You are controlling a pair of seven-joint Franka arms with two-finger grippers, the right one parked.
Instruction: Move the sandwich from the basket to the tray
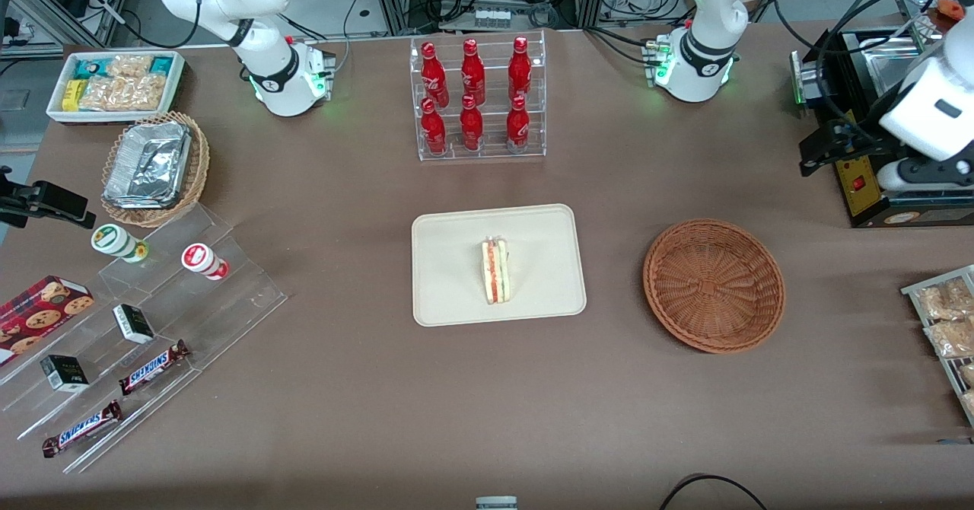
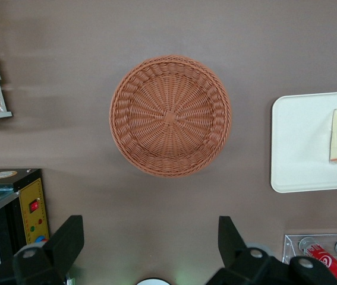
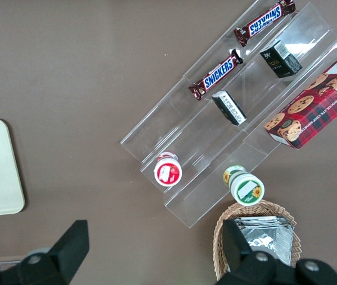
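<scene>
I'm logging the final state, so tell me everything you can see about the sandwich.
The sandwich is a small wedge of pale bread, with red-orange and green filling showing along its cut edge. It rests near the middle of the cream tray, touching nothing else. The basket beside the tray holds nothing. The gripper hangs high above the table by the basket, jaws open, holding nothing.

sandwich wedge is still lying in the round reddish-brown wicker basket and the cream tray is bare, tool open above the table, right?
No. The front view shows the triangular white-bread sandwich lying on the cream rectangular plastic tray; the round reddish-brown wicker basket holds nothing. The tool is open above the table.
</scene>
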